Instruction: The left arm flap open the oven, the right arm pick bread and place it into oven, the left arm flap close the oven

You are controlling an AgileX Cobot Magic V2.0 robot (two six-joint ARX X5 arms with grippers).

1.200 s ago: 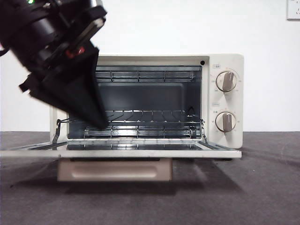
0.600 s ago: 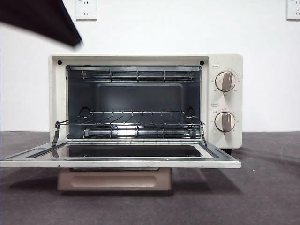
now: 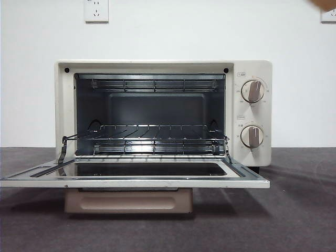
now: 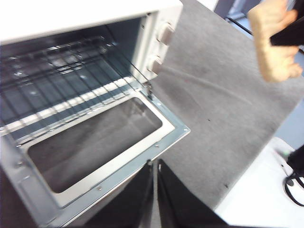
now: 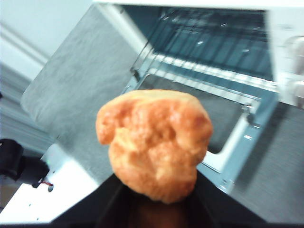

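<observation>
The cream-white oven [image 3: 252, 113] stands with its glass door [image 3: 136, 176] flapped down flat and its wire rack [image 3: 152, 139] bare. It also shows in the left wrist view [image 4: 159, 35] and the right wrist view [image 5: 285, 61]. My left gripper [image 4: 156, 190] is shut and empty, hovering above and in front of the door's edge, out of the front view. My right gripper [image 5: 156, 187] is shut on the golden bread [image 5: 154, 142], held high in the air to the oven's right. The left wrist view shows the bread [image 4: 270, 42] too, and a blurred edge of it sits at the front view's top corner [image 3: 323, 4].
The oven stands on a dark grey mat [image 3: 294, 220]. A beige bar handle [image 3: 128, 200] hangs under the open door. Two beige knobs [image 3: 253, 91] are on the oven's right panel. A white table edge [image 4: 256, 204] lies beyond the mat.
The left arm has lifted away from the oven's left side and left the front view. A blurred bit of the bread now shows at the top right corner.
</observation>
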